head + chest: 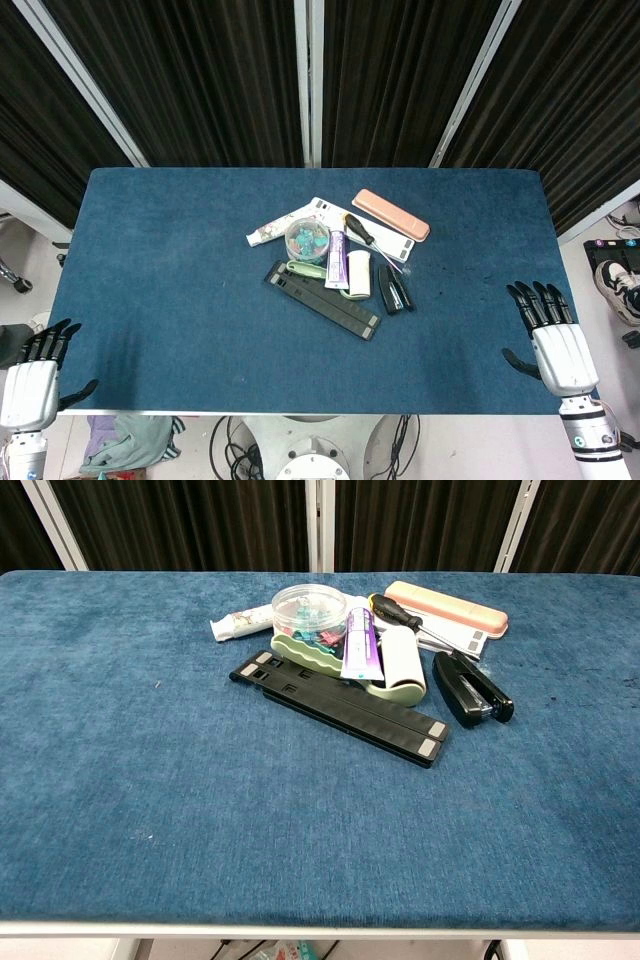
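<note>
Head view, with chest view for detail. My left robot hand [30, 385] hovers over the near-left corner of the tabletop [160, 280], fingers spread and holding nothing. My right robot hand [558, 345] hovers over the near-right edge, likewise spread and empty. Neither shows in the chest view.

The things lie clustered at mid-tabletop, well apart from both robot hands. Nearest me is a long black folding stand [340, 707], its long axis running from far-left to near-right. A black stapler [472, 688] lies just beside its right end, pointing near-right. Behind them sit a clear round tub of clips [309, 610], a purple tube [362, 645] on a pale green holder [320, 660], a screwdriver [397, 611] and a pink case [446, 607].

The cluster lies forward and inward of both robot hands. I judge my right robot hand the nearer, the stapler and the stand's near end facing its side.
</note>
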{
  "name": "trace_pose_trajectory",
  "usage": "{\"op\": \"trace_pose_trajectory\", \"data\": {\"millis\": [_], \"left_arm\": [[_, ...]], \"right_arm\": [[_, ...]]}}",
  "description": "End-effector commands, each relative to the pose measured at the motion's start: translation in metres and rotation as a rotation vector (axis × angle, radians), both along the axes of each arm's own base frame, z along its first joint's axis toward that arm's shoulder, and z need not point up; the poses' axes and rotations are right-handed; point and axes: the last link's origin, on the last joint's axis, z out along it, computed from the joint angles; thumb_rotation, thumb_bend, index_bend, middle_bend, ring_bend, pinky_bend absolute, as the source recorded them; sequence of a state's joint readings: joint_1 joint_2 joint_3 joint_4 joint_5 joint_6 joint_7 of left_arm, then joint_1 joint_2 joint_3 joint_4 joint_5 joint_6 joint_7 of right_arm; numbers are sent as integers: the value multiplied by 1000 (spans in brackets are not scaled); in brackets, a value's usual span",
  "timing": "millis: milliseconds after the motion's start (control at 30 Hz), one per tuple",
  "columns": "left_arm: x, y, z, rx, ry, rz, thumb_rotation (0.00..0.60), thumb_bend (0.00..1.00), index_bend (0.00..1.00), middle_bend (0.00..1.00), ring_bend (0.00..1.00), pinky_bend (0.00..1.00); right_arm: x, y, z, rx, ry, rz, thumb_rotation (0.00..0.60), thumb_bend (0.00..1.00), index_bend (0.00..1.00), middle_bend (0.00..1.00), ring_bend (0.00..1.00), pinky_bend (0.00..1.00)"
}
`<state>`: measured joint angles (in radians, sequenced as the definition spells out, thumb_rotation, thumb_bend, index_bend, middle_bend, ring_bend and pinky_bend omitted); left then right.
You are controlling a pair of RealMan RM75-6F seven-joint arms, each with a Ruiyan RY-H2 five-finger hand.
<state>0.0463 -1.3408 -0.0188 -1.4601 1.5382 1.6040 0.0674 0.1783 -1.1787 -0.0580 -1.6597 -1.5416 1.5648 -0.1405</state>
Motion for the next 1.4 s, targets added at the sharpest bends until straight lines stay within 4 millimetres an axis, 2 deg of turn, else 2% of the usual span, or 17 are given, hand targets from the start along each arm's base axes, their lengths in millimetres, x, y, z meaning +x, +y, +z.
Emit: {"op": "trace_pose_trajectory", "data": {"millis": [33,200,333,400,567,667,767,900,1067,1400], "left_arm": [[0,1,-1,-3,0,1,600,72,182,133,140,178],[0,2,-1,-5,-3,-2,600,73,182,133,140,178],[1,0,-2,-6,-4,-6,600,73,182,133,140,178],[1,-1,-2,-6,-11,-7,600,72,182,133,140,178],[-1,-5,-3,-2,-16,-8,600,72,182,133,140,178],[-3,-8,-3,6,-20,-4,600,72,182,133,140,178],[-5,-11,-2,8,-21,5,600,72,182,133,140,178],[-9,-14,0,14,-21,16,600,72,182,133,140,178],[-12,-17,1,17,-21,24,600,72,182,133,140,178],[-16,-21,3,28,-23,39,600,73,182,133,140,178]], "right_arm": [[1,0,-1,-2,0,0,600,89,23,80,0,4],[5,-3,-4,0,-22,0,600,88,23,81,0,6],[24,-20,-16,16,-104,-8,600,70,7,84,0,39],[41,-41,-28,47,-163,1,600,54,0,84,0,43],[79,-101,-75,209,-251,-35,600,27,0,73,0,43],[95,-130,-108,294,-285,-79,600,2,0,49,0,43],[110,-149,-135,365,-326,-119,600,0,0,34,0,43],[122,-166,-156,410,-364,-154,600,0,0,32,0,43],[131,-181,-172,428,-358,-169,600,0,0,32,0,44],[132,-187,-187,445,-333,-178,600,0,0,33,0,35]]}}
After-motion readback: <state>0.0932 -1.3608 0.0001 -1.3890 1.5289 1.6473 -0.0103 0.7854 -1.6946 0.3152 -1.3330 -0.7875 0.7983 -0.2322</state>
